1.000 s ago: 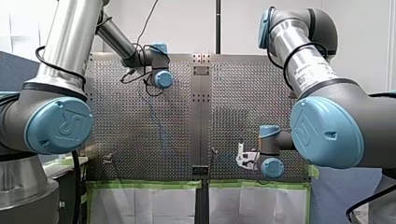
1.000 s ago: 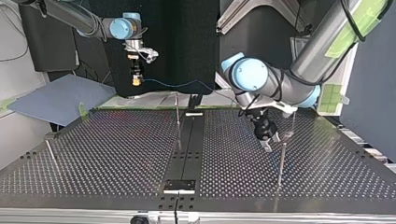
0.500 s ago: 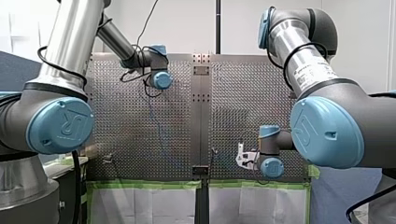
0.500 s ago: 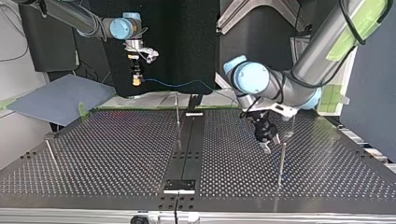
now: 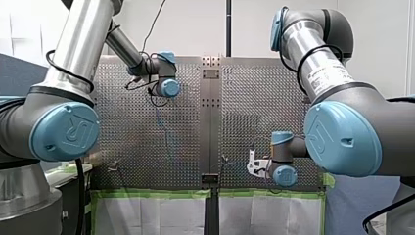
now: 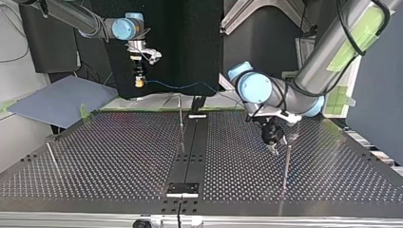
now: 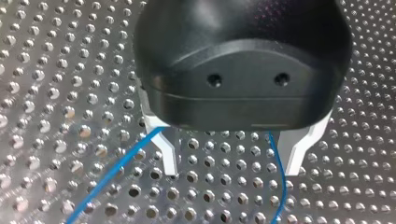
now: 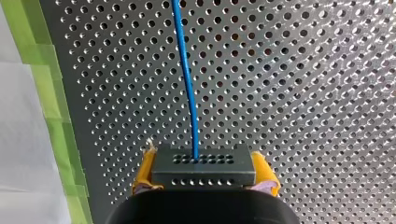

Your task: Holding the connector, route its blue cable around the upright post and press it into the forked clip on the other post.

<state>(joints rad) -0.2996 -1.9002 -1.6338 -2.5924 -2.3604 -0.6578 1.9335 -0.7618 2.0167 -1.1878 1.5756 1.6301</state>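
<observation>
My right pincer clamped on connector, left pincer open at cable: I'd hold tension, sweeping it low around post.

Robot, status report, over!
Right gripper shut on dark perforated connector. Left gripper open, thin blue cable beside its fingers. Upright metal post close by.

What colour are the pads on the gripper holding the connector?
Yellow. The pads clamping the dark connector show best in the right wrist view.
</observation>
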